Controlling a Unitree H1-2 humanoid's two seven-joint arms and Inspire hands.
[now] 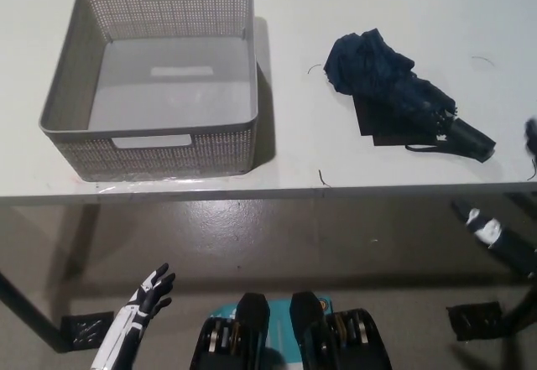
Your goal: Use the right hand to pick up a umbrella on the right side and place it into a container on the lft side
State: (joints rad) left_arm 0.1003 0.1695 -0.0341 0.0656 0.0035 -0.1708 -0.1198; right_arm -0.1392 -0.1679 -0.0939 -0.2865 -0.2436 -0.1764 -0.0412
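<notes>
A folded dark navy umbrella (394, 93) lies on the white table (336, 169) at the right, its black handle end (470, 141) pointing right and toward me. A grey perforated basket (155, 148) stands on the left of the table with nothing inside. My black right hand (495, 231) shows only partly at the right edge, in front of the table's front edge and apart from the umbrella. My white left hand (138, 311) rests low at the lower left, open and holding nothing.
The table's front edge (252, 192) crosses the picture, with grey floor below it. A dark table leg (33, 320) stands at the lower left. Bare tabletop separates the basket from the umbrella.
</notes>
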